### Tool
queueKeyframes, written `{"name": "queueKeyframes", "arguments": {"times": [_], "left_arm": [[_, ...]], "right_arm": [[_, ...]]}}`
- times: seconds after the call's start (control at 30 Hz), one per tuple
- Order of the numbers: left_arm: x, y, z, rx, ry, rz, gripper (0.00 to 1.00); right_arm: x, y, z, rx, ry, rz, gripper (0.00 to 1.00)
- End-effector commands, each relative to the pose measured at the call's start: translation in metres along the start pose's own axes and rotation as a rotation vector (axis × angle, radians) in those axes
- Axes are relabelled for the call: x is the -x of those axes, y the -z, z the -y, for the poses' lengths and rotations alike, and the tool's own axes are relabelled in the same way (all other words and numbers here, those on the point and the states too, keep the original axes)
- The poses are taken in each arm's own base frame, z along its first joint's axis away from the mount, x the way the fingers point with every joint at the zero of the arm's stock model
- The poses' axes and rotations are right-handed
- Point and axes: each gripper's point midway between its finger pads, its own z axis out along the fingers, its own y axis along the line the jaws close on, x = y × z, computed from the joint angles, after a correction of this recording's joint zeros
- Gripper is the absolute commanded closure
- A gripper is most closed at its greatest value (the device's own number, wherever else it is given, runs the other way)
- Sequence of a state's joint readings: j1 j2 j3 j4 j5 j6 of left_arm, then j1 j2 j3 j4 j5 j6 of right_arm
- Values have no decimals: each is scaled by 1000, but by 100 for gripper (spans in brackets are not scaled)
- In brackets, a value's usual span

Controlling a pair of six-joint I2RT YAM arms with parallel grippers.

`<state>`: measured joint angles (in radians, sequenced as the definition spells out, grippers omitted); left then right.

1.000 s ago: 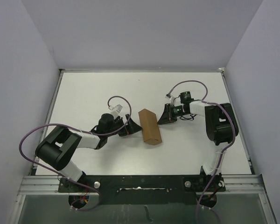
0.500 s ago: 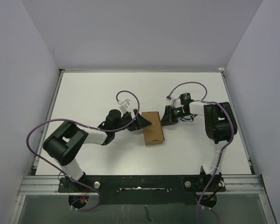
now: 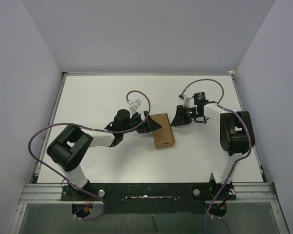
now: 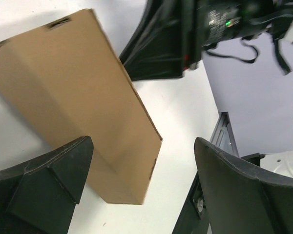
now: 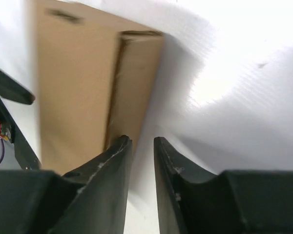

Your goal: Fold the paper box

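On the table (image 3: 88, 97), the paper box (image 3: 163, 132) lies between wide-open left gripper (image 3: 154, 125) and barely parted right gripper (image 3: 174, 121).

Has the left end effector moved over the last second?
Yes. Near the table's middle, the left end effector has shifted right and slightly farther back, reaching the paper box.

plain tan-brown paper box (image 3: 162, 131), unprinted, with small dark slots. matte white table (image 3: 88, 97). left arm (image 3: 102, 140) and right arm (image 3: 233, 127) are white with black joints. left gripper (image 3: 150, 125) and right gripper (image 3: 177, 118) are black. purple cables (image 3: 39, 139). a small green light (image 4: 228, 23). pale lilac-grey walls (image 3: 19, 73).
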<state>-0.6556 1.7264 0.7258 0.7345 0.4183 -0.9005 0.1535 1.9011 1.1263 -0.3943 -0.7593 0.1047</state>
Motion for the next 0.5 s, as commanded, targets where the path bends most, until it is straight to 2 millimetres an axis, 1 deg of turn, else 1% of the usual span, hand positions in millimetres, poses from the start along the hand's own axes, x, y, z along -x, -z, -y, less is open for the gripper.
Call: {"name": "queueKeyframes", "arguments": {"times": [0.0, 0.1, 0.23, 0.33, 0.47], "left_arm": [[24, 14, 22, -34, -93, 60, 15], [28, 15, 22, -38, -98, 63, 15], [28, 18, 18, -27, -98, 65, 15], [25, 23, 9, 4, -99, 69, 15], [20, 32, -8, 50, -82, 79, 15]], "right_arm": [[41, 45, -27, 49, 128, 158, 67], [39, 47, -41, 115, 144, 174, 53], [35, 40, -48, 188, 119, 155, 44], [27, 26, -51, 221, 101, 109, 42], [19, 11, -41, 197, 68, 51, 44]]}}
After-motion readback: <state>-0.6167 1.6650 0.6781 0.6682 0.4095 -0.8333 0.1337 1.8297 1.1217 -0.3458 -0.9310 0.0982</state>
